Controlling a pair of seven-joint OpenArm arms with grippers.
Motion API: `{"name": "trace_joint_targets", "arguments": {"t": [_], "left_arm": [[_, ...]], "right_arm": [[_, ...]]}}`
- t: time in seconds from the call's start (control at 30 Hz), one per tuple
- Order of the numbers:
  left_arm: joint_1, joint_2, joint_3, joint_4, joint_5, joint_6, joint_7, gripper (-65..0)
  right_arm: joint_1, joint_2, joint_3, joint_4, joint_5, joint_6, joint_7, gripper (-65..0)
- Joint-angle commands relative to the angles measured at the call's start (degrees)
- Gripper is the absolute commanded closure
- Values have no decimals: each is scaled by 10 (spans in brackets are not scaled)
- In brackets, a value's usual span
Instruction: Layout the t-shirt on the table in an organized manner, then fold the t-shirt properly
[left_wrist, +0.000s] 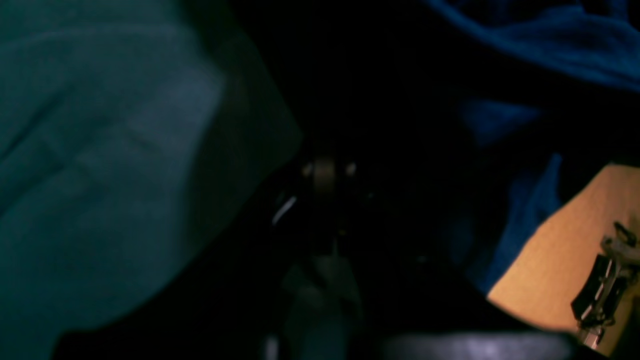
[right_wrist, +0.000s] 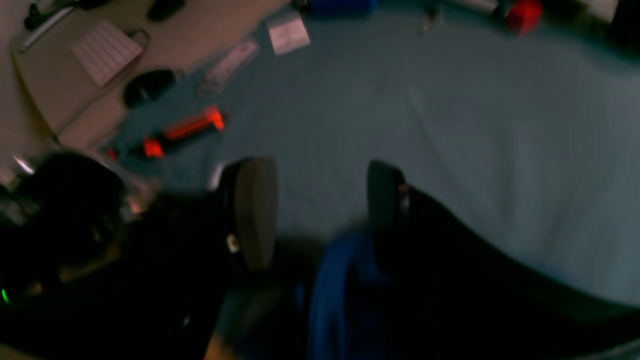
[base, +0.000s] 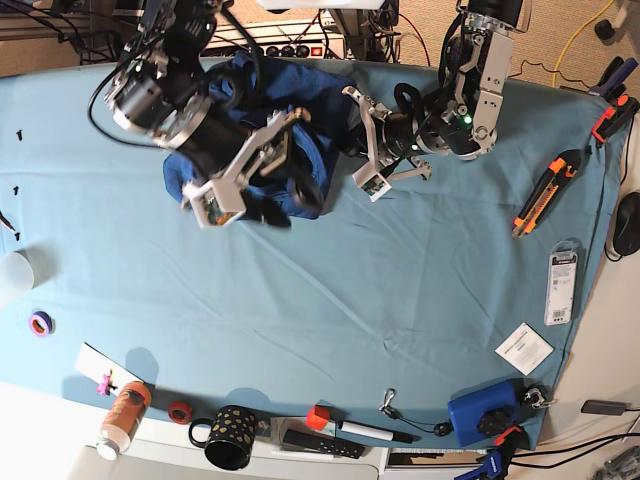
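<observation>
The dark navy t-shirt (base: 270, 120) lies bunched at the far middle of the teal-covered table (base: 330, 300), between my two arms. My right gripper (base: 288, 198) hovers over the shirt's front edge. In the right wrist view this gripper (right_wrist: 317, 210) stands open, with a blue fold of the shirt (right_wrist: 335, 295) just below its fingers (right_wrist: 252, 210) and nothing between them. My left gripper (base: 360, 140) is shut at the shirt's right edge. The left wrist view is very dark, with blue shirt fabric (left_wrist: 550, 45) draped close in front and teal table cloth (left_wrist: 100, 150) to the left.
An orange utility knife (base: 540, 195) (right_wrist: 185, 127), a packaged item (base: 562, 287) and a white card (base: 523, 348) lie at the right. A blue box (base: 483, 412), black mug (base: 228, 437), bottle (base: 122, 415) and tape roll (base: 40, 323) line the near edge.
</observation>
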Motion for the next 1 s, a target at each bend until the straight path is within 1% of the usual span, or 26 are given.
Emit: {"name": "trace_joint_targets", "arguments": {"t": [0.0, 0.03, 0.17, 0.2, 0.23, 0.37, 0.43, 0.5, 0.53, 0.63, 0.73, 0.77, 0.83, 0.87, 0.97], "left_arm": [[-5, 2, -1, 9, -9, -9, -17, 0], [-7, 2, -1, 9, -10, -10, -19, 0], [-7, 2, -1, 9, -11, -9, -18, 0], [-7, 2, -1, 9, -11, -9, -18, 0], [-7, 2, -1, 9, -11, -9, -18, 0], [-8, 2, -1, 9, -12, -9, -18, 0], [-9, 1, -1, 9, -19, -9, -18, 0], [-12, 1, -1, 9, -45, -10, -18, 0], [-16, 1, -1, 9, -63, -16, -18, 0], [-32, 2, -1, 9, -128, -47, -18, 0], [-53, 2, -1, 9, -208, -86, -6, 0], [-58, 2, -1, 9, -236, -94, 6, 0], [-65, 5, -1, 9, -272, -94, 36, -1], [-66, 8, -1, 9, -276, -94, 51, -55], [-65, 10, -1, 9, -276, -94, 86, -274]], "right_arm": [[-15, -1, -1, 9, 9, 0, 1, -293], [-29, 0, -1, 9, 10, 1, -7, -293], [-86, 15, -2, 9, 5, 9, -71, -292], [-100, 21, -2, 9, 6, 18, -73, -292], [-113, 29, -2, 9, 10, 19, -73, -292], [-156, 60, -2, 9, 52, 19, -73, -292], [-176, 74, -2, 9, 63, 19, -73, -292], [-192, 90, -2, 9, 62, 19, -73, -292], [-198, 97, -2, 9, 62, 19, -73, -292], [-214, 112, -2, 9, 49, 19, -73, -292], [-224, 111, -2, 9, 9, 19, -73, -292], [-226, 111, -2, 9, -3, 17, -73, -292], [-231, 111, -2, 9, -20, 16, -73, -292], [-232, 111, -2, 9, -23, 16, -73, -292], [-232, 111, -2, 9, -23, 17, -73, -292]]}}
